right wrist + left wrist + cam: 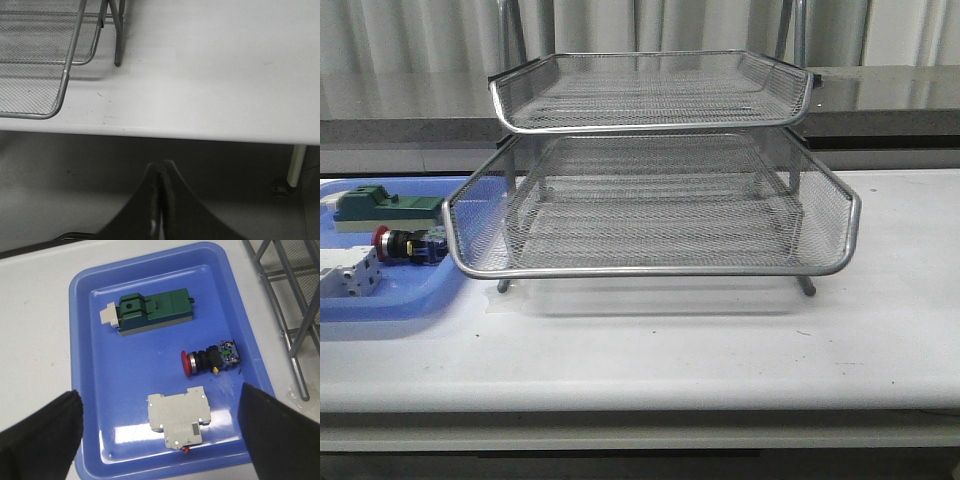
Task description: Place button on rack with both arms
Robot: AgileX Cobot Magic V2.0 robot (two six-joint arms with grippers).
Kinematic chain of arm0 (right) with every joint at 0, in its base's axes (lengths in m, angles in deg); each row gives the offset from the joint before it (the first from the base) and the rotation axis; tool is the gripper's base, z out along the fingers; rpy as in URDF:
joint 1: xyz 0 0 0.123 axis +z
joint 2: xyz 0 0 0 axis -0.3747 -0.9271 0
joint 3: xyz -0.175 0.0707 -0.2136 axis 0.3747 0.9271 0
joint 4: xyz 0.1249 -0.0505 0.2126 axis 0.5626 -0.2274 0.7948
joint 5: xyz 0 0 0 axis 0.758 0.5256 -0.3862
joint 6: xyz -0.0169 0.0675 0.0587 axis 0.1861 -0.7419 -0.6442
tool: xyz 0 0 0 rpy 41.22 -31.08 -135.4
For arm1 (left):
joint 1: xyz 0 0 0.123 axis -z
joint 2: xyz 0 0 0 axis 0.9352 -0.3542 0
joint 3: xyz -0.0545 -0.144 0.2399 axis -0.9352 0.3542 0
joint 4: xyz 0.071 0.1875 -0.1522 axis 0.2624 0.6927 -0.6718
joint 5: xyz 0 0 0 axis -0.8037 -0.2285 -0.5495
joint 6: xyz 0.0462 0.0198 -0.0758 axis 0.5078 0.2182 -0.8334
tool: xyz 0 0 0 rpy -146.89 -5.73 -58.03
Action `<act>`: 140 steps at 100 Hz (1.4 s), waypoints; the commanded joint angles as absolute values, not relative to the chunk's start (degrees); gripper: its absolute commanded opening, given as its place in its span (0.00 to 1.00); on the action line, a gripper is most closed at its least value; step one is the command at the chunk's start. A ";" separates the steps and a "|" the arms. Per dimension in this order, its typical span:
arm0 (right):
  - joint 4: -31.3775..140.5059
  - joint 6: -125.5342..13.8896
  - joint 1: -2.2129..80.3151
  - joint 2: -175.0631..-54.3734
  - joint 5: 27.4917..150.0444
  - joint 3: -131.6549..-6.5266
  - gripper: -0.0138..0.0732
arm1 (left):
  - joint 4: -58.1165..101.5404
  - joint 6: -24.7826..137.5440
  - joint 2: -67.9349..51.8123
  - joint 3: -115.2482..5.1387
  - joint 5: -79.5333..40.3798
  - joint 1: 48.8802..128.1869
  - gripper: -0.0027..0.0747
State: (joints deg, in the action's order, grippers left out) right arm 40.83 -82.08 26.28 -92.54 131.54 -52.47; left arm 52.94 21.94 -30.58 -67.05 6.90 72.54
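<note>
In the front view, the rack [650, 190] is seen standing on the white table [720, 340], with two mesh tiers showing and its uprights cut off by the upper edge of the picture. To its left, the blue tray [380, 305] is cut off by the picture's edge and partly screened by the lower tier's mesh corner. The button [405, 245] is seen lying on its side in that tray, its red head pointing left, its rear end hidden behind the mesh. A green block [385, 207] lies behind it and a white terminal block [350, 275] in front of it, the latter cut off at the edge. Neither arm is shown in this view.

In the left wrist view, the left gripper [160, 435] is seen spread wide above the blue tray [85, 330], only its two dark fingers [40, 440] showing, blurred and cut off at the corners. The button [210, 359] lies in the tray beyond the gap between the fingers, nearer one finger, and is untouched. The green block [152, 310] lies further off, and the white terminal block [180, 417] lies between the fingers. Part of the rack's frame [290, 315] is seen beside the tray.

In the right wrist view, the right gripper [160, 200] is seen closed on nothing, its fingers pressed together, out past the table [225, 75] edge and over the floor. A corner of the rack [45, 60] is shown; the button is not.
</note>
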 commanded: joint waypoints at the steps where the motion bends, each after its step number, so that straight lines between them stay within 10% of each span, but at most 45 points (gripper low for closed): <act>1: 40.31 -82.21 26.39 -92.46 128.48 -54.40 0.08 | 52.47 25.02 -30.03 -70.44 3.61 72.84 0.81; 68: 40.31 -82.21 26.39 -92.46 128.48 -54.34 0.08 | 39.40 56.70 -60.95 -98.70 19.54 72.84 0.81; 140: 40.31 -82.21 26.39 -92.46 128.48 -54.34 0.08 | 39.40 68.60 -70.77 -100.58 22.12 75.82 0.81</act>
State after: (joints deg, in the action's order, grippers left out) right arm 40.74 -82.08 26.28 -92.54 131.54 -52.47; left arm 40.67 67.90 -73.28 -98.77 23.02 75.35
